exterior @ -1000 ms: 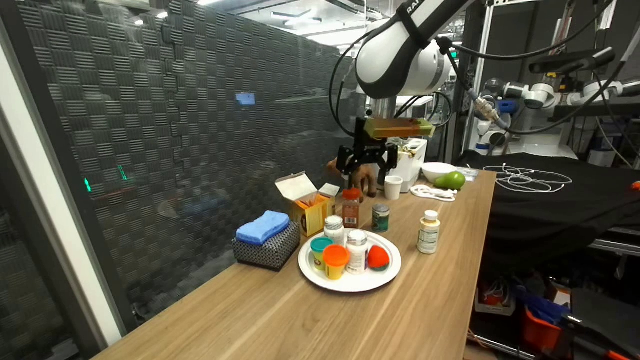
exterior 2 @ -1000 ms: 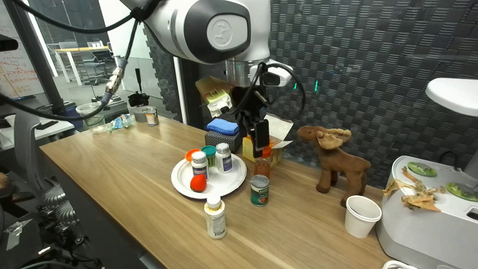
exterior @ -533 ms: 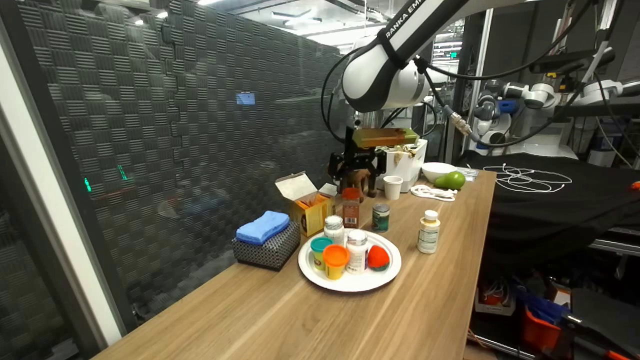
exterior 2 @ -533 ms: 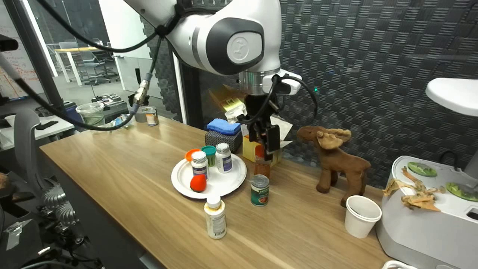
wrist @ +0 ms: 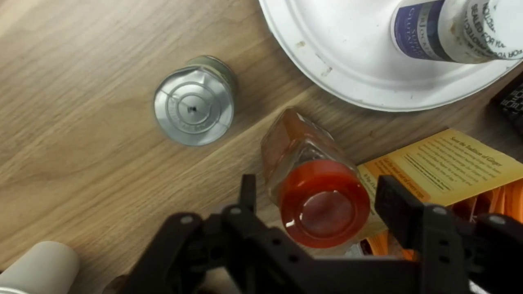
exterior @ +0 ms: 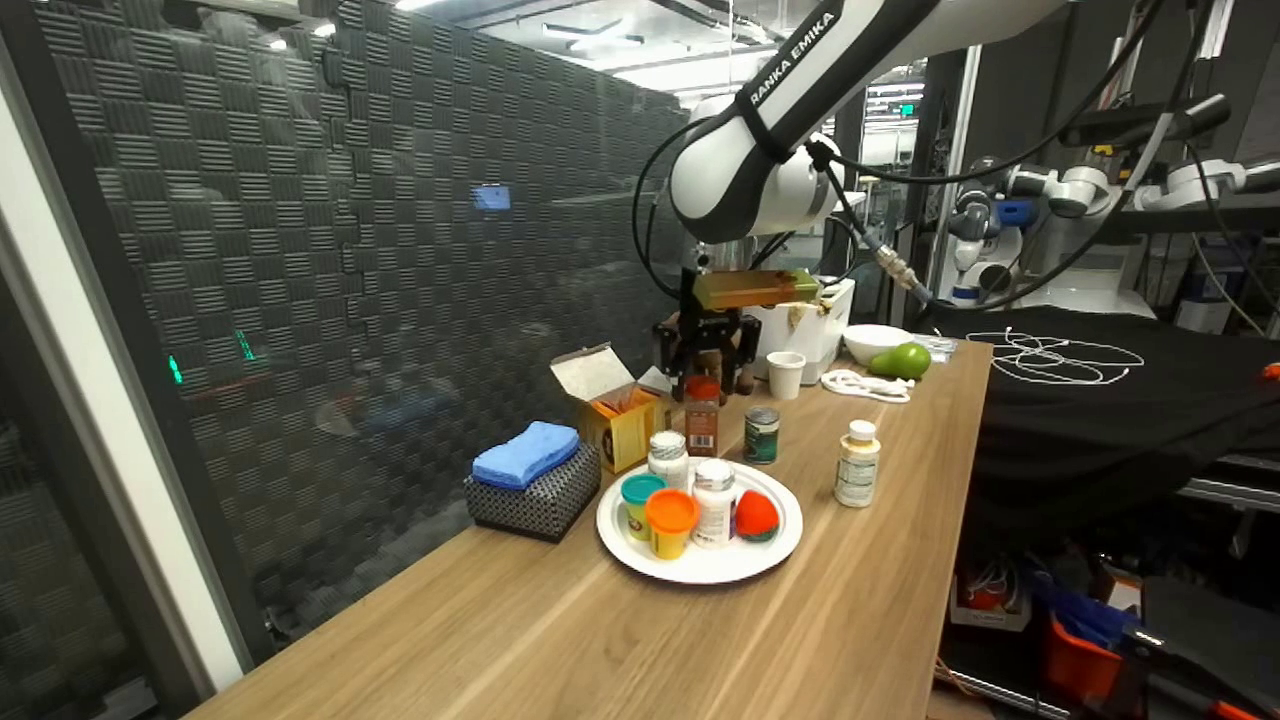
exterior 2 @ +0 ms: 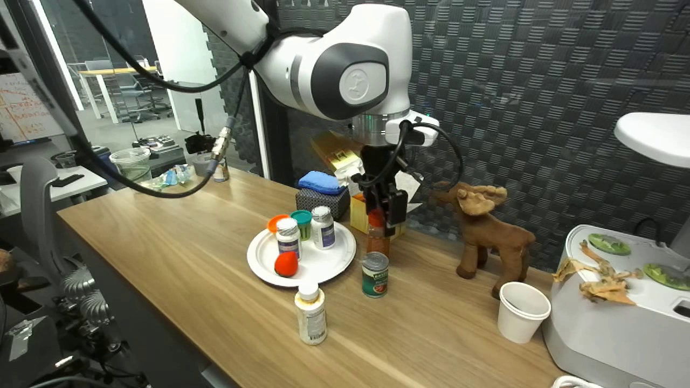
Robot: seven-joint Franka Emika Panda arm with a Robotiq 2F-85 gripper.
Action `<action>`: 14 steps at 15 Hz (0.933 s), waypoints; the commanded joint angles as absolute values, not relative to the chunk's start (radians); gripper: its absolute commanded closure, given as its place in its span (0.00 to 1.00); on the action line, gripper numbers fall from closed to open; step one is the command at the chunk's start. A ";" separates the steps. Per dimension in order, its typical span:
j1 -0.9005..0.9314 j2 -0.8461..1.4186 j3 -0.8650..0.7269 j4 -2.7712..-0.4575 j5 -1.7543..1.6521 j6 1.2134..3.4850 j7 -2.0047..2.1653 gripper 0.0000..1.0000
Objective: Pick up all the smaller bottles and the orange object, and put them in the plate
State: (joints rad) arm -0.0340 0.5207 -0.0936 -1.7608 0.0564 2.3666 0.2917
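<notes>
My gripper (wrist: 320, 194) is open, its fingers on either side of the red cap of a red-brown bottle (wrist: 322, 212), with gaps to both. The bottle stands upright in both exterior views (exterior: 702, 430) (exterior 2: 378, 245); the gripper (exterior 2: 389, 218) is at cap height there. The white plate (exterior: 700, 572) holds two white bottles (exterior: 714, 515) (exterior: 668, 458), a teal-lidded jar (exterior: 640, 505), an orange-lidded yellow jar (exterior: 671, 525) and a red-orange rounded object (exterior: 757, 515). Another white-capped bottle (exterior 2: 311, 318) stands on the table beside the plate. A green can (wrist: 194, 106) stands near the red-capped bottle.
An open yellow box (exterior: 625, 430) stands right beside the red-capped bottle. A blue cloth (exterior: 527, 455) lies on a dark woven box (exterior: 545, 495). A brown toy moose (exterior 2: 485, 237), white cup (exterior 2: 522, 312) and white appliance (exterior 2: 609, 318) stand farther along the table.
My open gripper has come down and shifted to the red-capped bottle, its fingers now at cap level. The objects on the table and plate have not moved.
</notes>
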 commanded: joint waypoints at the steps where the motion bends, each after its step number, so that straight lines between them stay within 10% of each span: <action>1: -0.019 0.492 -0.101 -1.768 0.049 2.357 0.310 0.54; 4: 0.002 0.449 -0.112 -1.808 0.029 2.372 0.345 0.76; 14: 0.132 0.262 -0.123 -1.989 -0.146 2.350 0.620 0.76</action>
State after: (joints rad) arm 0.0961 0.3439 -0.1151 -1.9053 -0.0989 2.3627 0.5412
